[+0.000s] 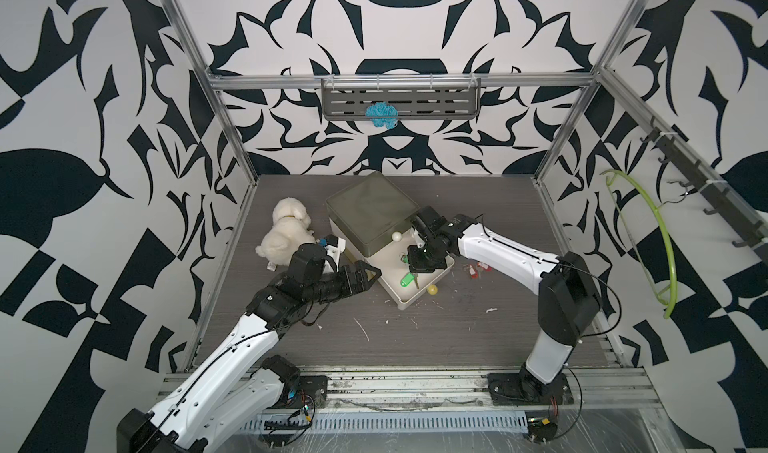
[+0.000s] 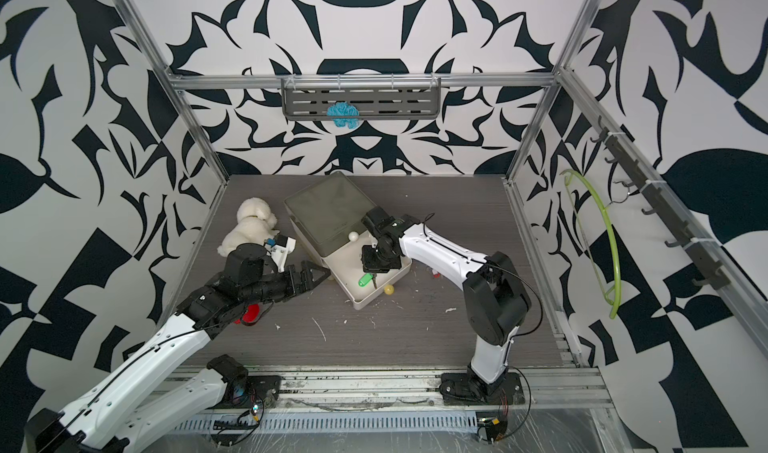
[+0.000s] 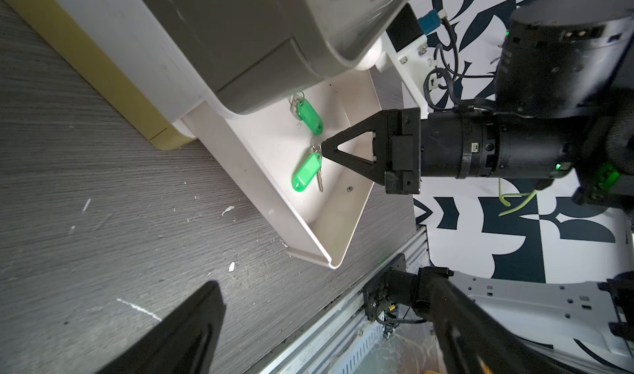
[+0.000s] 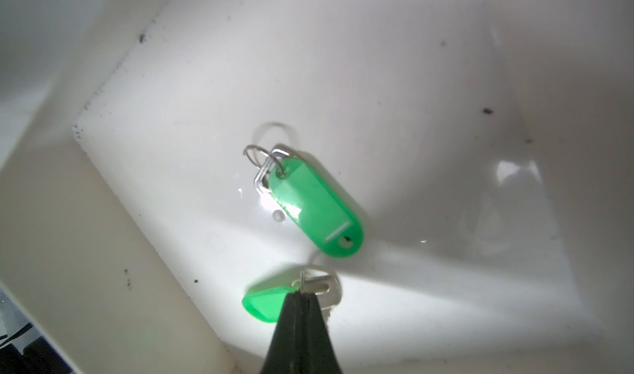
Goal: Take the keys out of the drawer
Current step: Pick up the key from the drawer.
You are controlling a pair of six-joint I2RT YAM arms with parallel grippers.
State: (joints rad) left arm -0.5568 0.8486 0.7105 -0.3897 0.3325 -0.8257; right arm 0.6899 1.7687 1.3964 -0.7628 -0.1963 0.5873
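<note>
At 6 o'clock, closest in, both arm bases sat on the front rail (image 1: 415, 384) of the desk (image 1: 457, 330). The left arm stretched in from 7 o'clock, with a red thing (image 2: 250, 314) showing beneath it. The white drawer (image 1: 399, 301) stood pulled out toward 5 o'clock at mid-desk. The left fingers (image 1: 370, 274) were spread wide with nothing between them, close to the drawer's 9 o'clock wall.

Two keys (image 1: 409, 279) with green tags lay inside the drawer. The right fingers (image 3: 324, 147), coming down from 3 o'clock, were pinched tight on the metal ring end of the nearer key (image 3: 306, 171). Whether it had left the drawer floor could not be told. The farther key (image 4: 315, 207) lay flat and untouched toward the cabinet (image 1: 370, 214).

Red tags (image 1: 476, 269) lay on the desk at the drawer's 3 o'clock side. A white plush dog (image 1: 286, 230) sat at 10 o'clock. At 12 o'clock on the back wall, a blue tuft (image 1: 381, 115) rested in a shelf (image 1: 436, 101).
</note>
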